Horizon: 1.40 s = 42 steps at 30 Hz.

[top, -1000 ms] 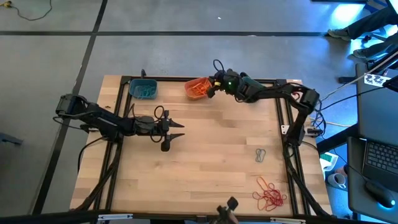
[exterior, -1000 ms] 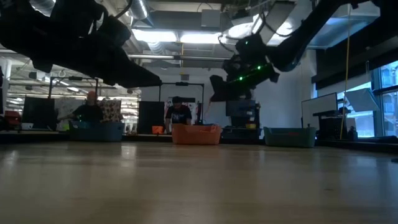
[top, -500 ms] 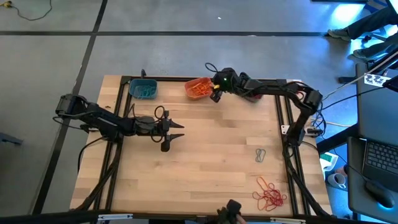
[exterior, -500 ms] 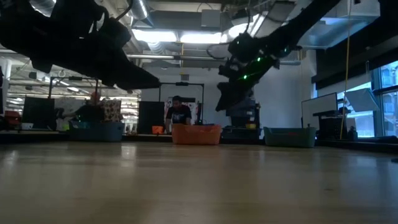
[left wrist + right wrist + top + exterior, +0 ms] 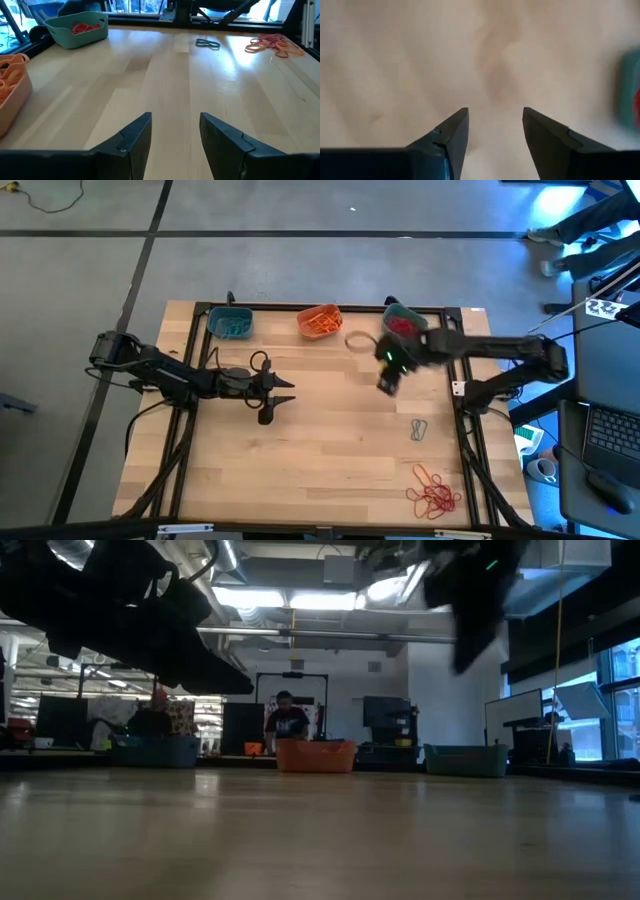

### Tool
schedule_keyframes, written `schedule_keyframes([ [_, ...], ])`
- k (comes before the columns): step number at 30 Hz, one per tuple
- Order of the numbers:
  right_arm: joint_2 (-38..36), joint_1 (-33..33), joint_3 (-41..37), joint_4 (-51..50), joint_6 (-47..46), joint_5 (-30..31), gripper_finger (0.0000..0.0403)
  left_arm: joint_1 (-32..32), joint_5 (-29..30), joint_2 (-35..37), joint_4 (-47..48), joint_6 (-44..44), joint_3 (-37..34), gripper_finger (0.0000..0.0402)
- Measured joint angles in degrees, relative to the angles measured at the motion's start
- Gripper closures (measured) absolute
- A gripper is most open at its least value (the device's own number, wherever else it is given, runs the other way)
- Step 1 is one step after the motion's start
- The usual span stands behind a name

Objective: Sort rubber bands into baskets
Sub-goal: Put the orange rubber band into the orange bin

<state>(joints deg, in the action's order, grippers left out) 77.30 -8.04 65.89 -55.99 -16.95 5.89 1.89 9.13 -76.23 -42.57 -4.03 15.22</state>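
Note:
Three baskets stand along the far edge: a teal-blue one (image 5: 231, 323), an orange one (image 5: 320, 320) with orange rubber bands, and a teal one (image 5: 402, 322) with red bands. A grey band (image 5: 419, 430) and a red-orange heap of bands (image 5: 433, 490) lie on the wood at the near right. My right gripper (image 5: 495, 132) hangs open over bare wood near the teal basket (image 5: 630, 85), nothing between its fingers. My left gripper (image 5: 175, 130) waits open at the table's left middle (image 5: 285, 387).
Black frame rails (image 5: 455, 380) run along the table's left, far and right sides. From the left wrist the teal basket (image 5: 77, 27), the orange basket (image 5: 10, 85), the grey band (image 5: 207, 44) and the heap (image 5: 272, 44) show across open wood. People and desks show beyond the table.
My right gripper has left the orange basket, swinging up and toward the table's right and near edges, and has tipped to point more steeply down. It now hangs over bare wood in front of the right teal basket. The baskets and loose bands have stayed put.

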Motion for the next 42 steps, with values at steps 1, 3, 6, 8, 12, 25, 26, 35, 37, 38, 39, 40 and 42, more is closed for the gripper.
schedule_keyframes([
  [1, -1.0, 3.0, 0.0, -2.6, -4.1, -0.1, 0.0216, 0.0, 0.0, 0.0, 0.0, 0.0, 0.0, 0.0237],
  [3, -2.6, 9.5, 0.0, -6.1, -12.5, -0.5, 0.0216, 0.0, 0.0, 0.0, 0.0, -0.1, 0.0, 0.0237],
  [6, -3.0, 19.2, 0.0, -8.4, -23.9, -0.5, 0.0216, 0.0, 0.0, 0.0, 0.0, 0.1, 0.0, 0.0237],
  [8, -2.9, 25.2, 0.0, -8.7, -30.7, -0.5, 0.0217, 0.0, 0.0, 0.0, -0.1, 0.6, 0.0, 0.0237],
  [12, -1.4, 35.7, -0.4, -8.1, -43.1, 0.1, 0.0217, 0.0, 0.0, 0.0, 0.0, 0.9, 0.0, 0.0237],
  [25, 6.2, 55.1, -10.0, -2.5, -62.6, -2.9, 0.0217, 0.0, 0.0, 0.0, 0.0, 0.6, 0.0, 0.0237],
  [26, 6.6, 55.4, -10.7, -1.3, -62.7, -2.9, 0.0217, 0.0, 0.0, 0.0, 0.0, 0.6, 0.0, 0.0237],
  [35, 10.8, 55.7, -14.4, 4.9, -62.4, -9.5, 0.0217, 0.0, 0.0, 0.0, 0.0, 0.7, 0.0, 0.0238],
  [37, 11.7, 55.7, -14.4, 4.9, -62.3, -9.6, 0.0217, 0.0, 0.0, 0.0, 0.0, 0.5, 0.0, 0.0238],
  [38, 12.1, 55.7, -14.4, 5.0, -62.2, -9.6, 0.0217, 0.0, 0.0, 0.0, 0.0, 0.5, 0.0, 0.0238],
  [39, 12.5, 55.7, -14.4, 5.0, -62.1, -9.6, 0.0217, 0.0, 0.0, 0.0, 0.0, 0.5, 0.0, 0.0238],
  [40, 12.9, 55.7, -14.4, 5.0, -62.1, -9.6, 0.0217, 0.0, 0.0, 0.0, 0.0, 0.4, 0.0, 0.0238],
  [42, 13.7, 55.7, -14.4, 5.3, -62.1, -10.0, 0.0217, 0.0, 0.0, 0.0, 0.0, 0.4, 0.0, 0.0238],
])
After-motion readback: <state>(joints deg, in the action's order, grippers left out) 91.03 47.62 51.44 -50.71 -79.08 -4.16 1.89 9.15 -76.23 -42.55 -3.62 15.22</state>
